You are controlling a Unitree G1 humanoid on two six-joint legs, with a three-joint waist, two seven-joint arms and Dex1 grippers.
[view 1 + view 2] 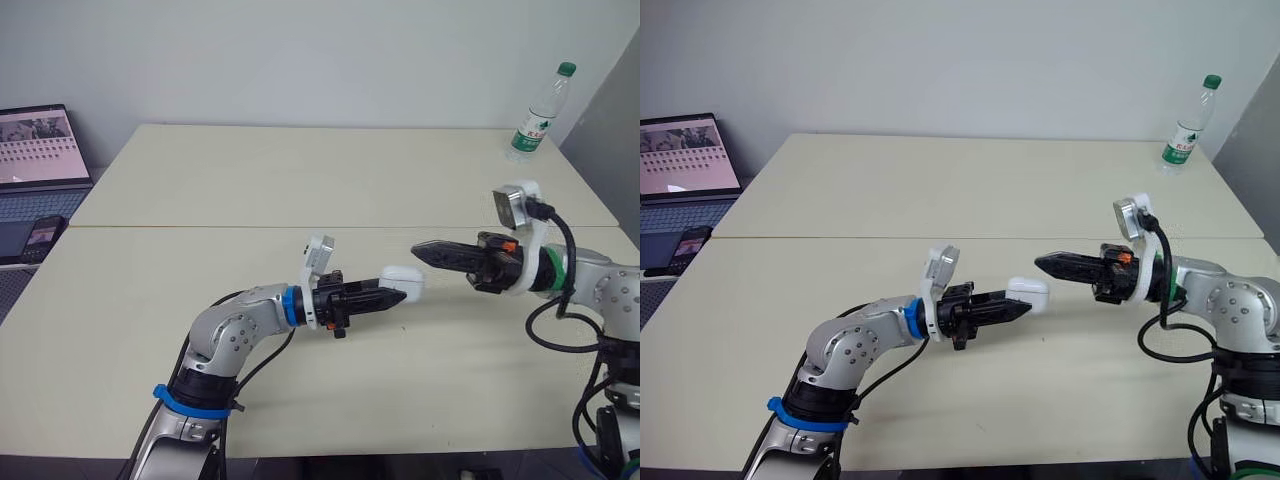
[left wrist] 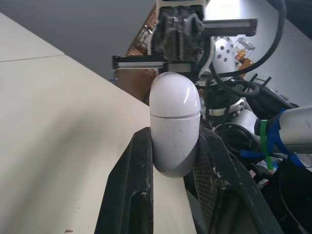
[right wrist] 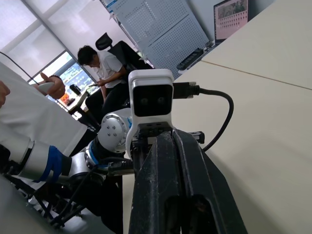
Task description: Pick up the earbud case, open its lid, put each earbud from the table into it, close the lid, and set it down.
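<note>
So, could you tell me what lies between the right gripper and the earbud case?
Nothing: in the left eye view, only bare table shows in the short gap between the right gripper and the earbud case.

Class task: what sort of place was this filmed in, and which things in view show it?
Probably an office or lab: a pale work table with an open laptop beside it, and a person seated in an office chair near large windows.
</note>
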